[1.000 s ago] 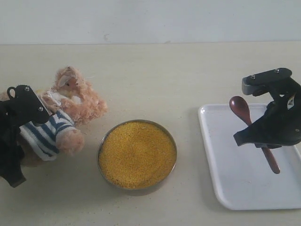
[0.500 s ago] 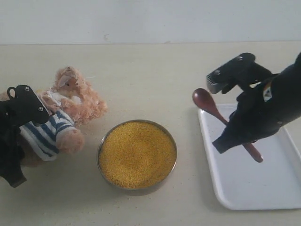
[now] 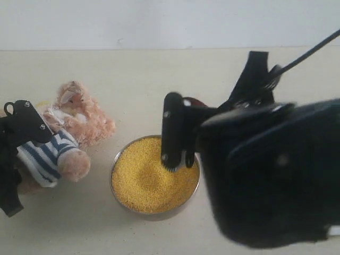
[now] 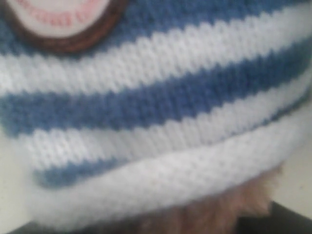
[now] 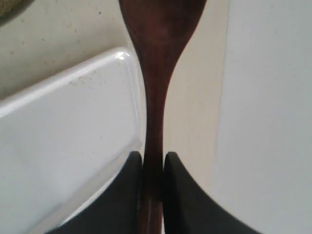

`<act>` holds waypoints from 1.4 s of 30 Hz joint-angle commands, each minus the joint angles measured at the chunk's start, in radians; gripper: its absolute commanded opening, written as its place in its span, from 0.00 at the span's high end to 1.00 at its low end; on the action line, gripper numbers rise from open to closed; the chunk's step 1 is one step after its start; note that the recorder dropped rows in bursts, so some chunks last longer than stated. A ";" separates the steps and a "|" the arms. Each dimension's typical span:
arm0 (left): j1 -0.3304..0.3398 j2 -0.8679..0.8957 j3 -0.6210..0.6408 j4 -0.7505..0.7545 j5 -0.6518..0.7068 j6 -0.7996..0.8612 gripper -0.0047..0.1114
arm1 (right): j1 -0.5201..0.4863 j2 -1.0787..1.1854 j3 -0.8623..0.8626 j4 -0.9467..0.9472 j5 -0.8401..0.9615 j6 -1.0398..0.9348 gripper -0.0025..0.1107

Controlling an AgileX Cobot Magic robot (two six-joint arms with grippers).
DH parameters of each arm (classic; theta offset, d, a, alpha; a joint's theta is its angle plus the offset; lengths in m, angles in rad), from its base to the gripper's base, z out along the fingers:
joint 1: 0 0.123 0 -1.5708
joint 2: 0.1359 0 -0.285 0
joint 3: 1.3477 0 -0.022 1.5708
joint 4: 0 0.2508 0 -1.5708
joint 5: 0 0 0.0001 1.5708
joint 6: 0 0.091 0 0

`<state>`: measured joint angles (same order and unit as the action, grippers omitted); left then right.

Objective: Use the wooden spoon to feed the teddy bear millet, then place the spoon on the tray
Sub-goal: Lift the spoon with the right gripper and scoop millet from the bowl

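Brown wooden spoon handle pinched tight in my right gripper, white tray corner just past it. Right arm fills right of frame, over yellow millet lower middle. Teddy bear far left, my left gripper against its striped shirt; grip there, can't tell.

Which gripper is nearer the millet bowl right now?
Right. The right gripper, holding the wooden spoon, hangs near the bowl; the left gripper is well left, holding the teddy bear.
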<state>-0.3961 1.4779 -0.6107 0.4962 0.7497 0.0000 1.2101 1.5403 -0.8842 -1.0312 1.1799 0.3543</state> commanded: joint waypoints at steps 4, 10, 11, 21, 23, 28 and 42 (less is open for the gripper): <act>-0.008 -0.012 -0.007 -0.007 0.055 0.041 0.93 | 0.096 0.212 -0.004 -0.120 0.041 0.009 0.98; -0.008 -0.012 -0.007 -0.007 0.053 0.040 0.93 | 0.126 0.300 -0.005 -0.171 0.041 -0.035 0.98; -0.008 -0.012 -0.007 -0.007 0.053 0.040 0.93 | 0.126 0.307 -0.005 -0.171 0.041 -0.054 0.98; -0.008 -0.012 -0.007 -0.007 0.039 0.041 0.93 | 0.126 0.307 -0.057 -0.076 0.031 -0.194 0.98; -0.008 -0.012 -0.007 -0.007 0.039 0.041 0.93 | 0.126 0.307 -0.077 -0.026 0.008 -0.232 0.98; -0.008 -0.012 -0.007 -0.007 0.037 0.041 0.93 | 0.126 0.307 -0.115 0.046 0.001 -0.269 0.98; -0.008 -0.012 -0.007 -0.009 0.033 0.041 0.93 | 0.112 0.307 -0.214 0.190 0.041 -0.303 0.98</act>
<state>-0.3961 1.4779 -0.6107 0.4922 0.7962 0.0416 1.3354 1.8496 -1.0931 -0.8763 1.2080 0.0577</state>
